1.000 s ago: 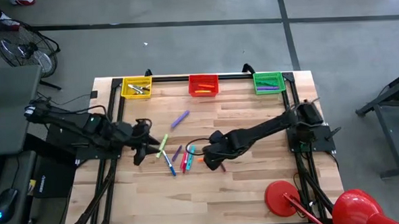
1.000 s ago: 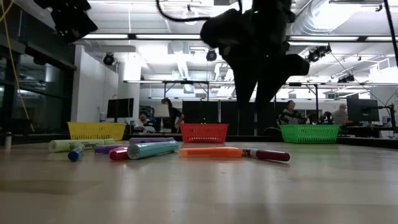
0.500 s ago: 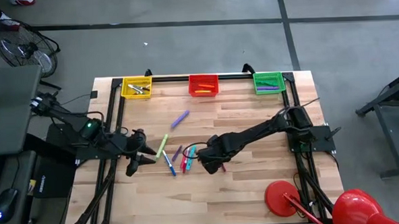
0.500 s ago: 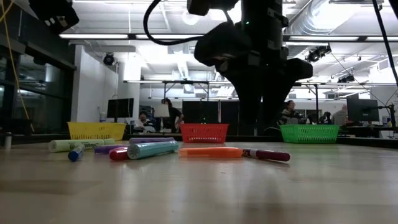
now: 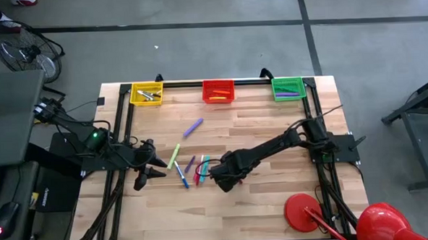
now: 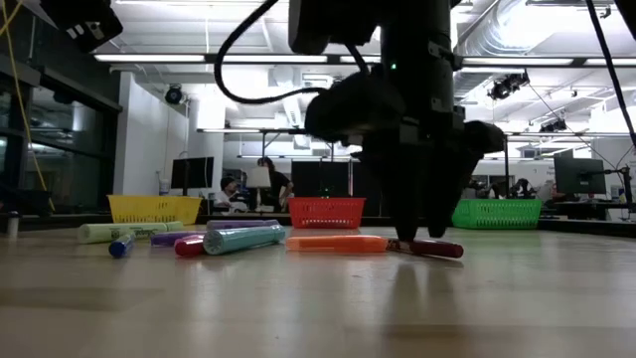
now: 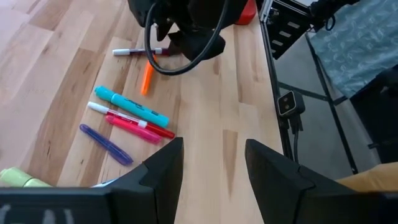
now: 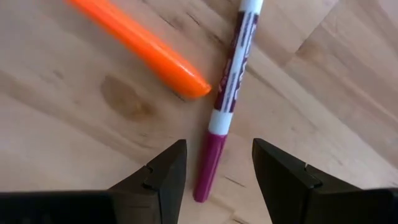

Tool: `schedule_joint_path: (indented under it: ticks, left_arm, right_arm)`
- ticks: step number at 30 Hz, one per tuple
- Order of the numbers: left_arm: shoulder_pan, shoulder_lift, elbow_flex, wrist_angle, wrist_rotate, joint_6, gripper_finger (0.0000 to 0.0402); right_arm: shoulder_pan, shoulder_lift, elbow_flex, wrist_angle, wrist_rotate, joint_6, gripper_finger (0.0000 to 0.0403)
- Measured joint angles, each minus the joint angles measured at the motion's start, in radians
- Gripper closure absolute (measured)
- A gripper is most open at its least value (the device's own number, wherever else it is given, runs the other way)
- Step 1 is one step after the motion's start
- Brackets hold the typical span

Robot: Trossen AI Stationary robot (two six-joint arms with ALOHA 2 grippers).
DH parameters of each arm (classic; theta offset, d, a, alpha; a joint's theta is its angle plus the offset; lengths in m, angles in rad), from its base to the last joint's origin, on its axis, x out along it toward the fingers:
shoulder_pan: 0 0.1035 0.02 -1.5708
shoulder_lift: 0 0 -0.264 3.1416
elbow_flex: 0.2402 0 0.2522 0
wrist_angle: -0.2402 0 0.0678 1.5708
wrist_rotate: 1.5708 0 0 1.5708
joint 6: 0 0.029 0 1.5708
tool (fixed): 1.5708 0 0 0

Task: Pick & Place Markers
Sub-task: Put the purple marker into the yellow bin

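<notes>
Your right gripper (image 8: 214,180) hangs low over the table (image 5: 275,197), fingers apart and holding nothing; between them lies a maroon-and-white marker (image 8: 225,106), its maroon cap end nearest the gap. An orange marker (image 8: 140,46) lies just beside it, its tip close to the maroon one's barrel. Your left gripper (image 7: 208,171) waits near the table's left side, fingers apart and empty. Ahead of it lie teal (image 7: 132,107), red (image 7: 140,127) and purple (image 7: 106,144) markers, loosely grouped. Yellow (image 5: 146,93), red (image 5: 218,90) and green (image 5: 287,87) baskets line the far edge, each holding markers.
</notes>
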Motion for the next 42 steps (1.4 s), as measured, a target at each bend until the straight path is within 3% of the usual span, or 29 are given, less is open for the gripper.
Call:
schedule_joint_path:
  ticks: [5,24,42]
  left_arm:
    - [0.000,0.000,0.000,0.000,0.000,0.000,0.0231]
    - [0.000,0.000,0.000,-0.003,0.000,0.003,0.0231]
    - [0.000,0.000,0.000,-0.024,0.001,0.007,0.0231]
  right_arm:
    - [-0.002,0.000,0.000,0.030,0.033,0.013,0.0231]
    - [-0.006,0.059,0.005,0.074,-0.005,0.030,0.0236]
    - [-0.008,0.072,0.003,0.071,-0.081,0.083,0.0355]
